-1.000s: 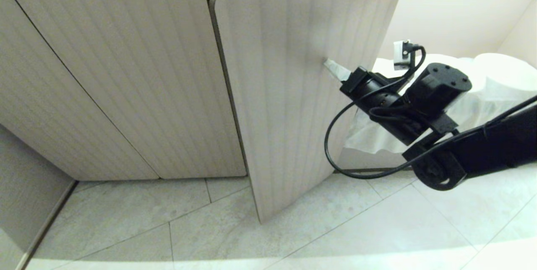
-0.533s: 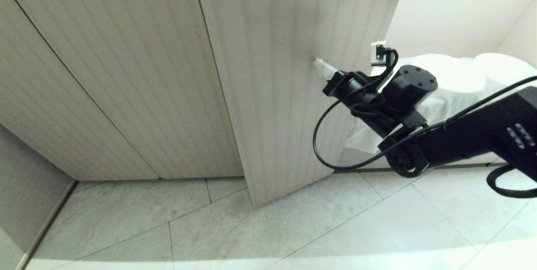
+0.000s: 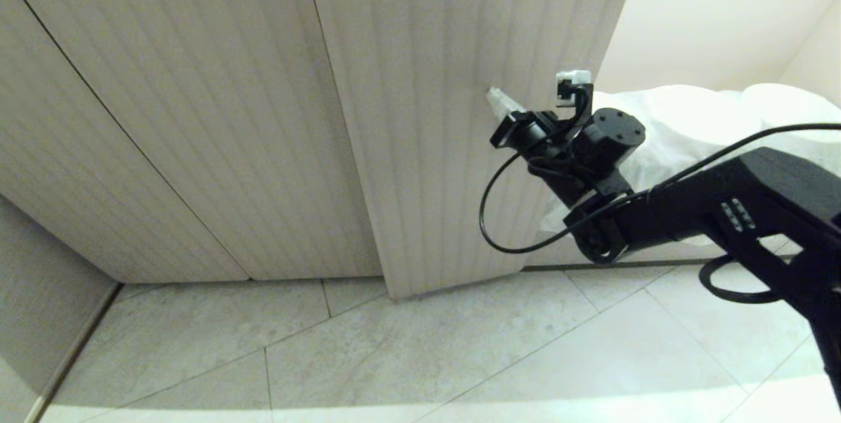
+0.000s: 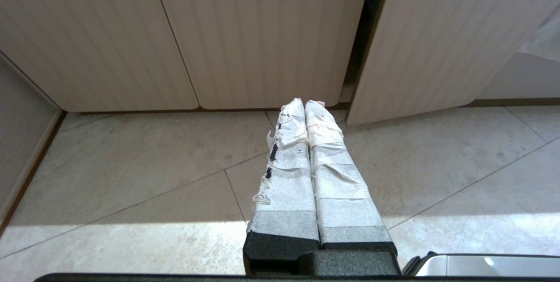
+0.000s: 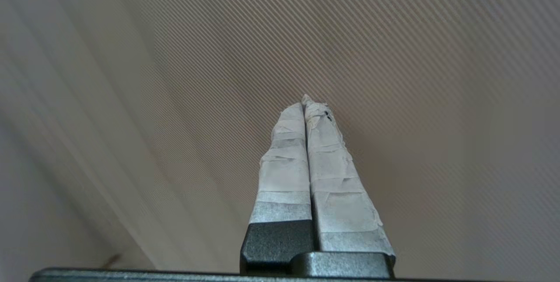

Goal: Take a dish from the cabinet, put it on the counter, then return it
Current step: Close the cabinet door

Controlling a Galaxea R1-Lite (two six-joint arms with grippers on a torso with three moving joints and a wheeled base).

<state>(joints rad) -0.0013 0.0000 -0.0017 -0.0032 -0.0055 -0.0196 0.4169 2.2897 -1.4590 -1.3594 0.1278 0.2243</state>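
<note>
Fingers of the right gripper (image 3: 494, 96) are pressed together w/ nothing between them, tape-wrapped tips against the ribbed face of the cabinet door (image 3: 427, 134). From my head cam the gripper sits approx centre-right, black right arm (image 3: 723, 213) coming in from 4 o'clock, a black cable looping under the wrist. Right wrist cam shows the same: both taped fingers (image 5: 284, 163) closed flat on each other, ribbed panel filling everything beyond them; tips look to be touching it.

That door stands almost flush w/ the cabinet (image 3: 184, 114) front, only a narrow dark gap showing at its free edge in the left wrist cam. Two more ribbed doors to the 9 o'clock side are shut.

At 3 o'clock of the door I see the doorless niche (image 3: 709, 35), w/ white plates under gauzy cloth (image 3: 690, 127). Dish is nowhere in my views; can't tell where it sits, and no worktop in frame either.

Left gripper (image 4: 305, 107) hangs low over the tiled floor (image 3: 460, 357), pointed at the base of the cabinet, its taped fingers (image 4: 284, 177) also together and empty. Left arm isn't in the head cam.
</note>
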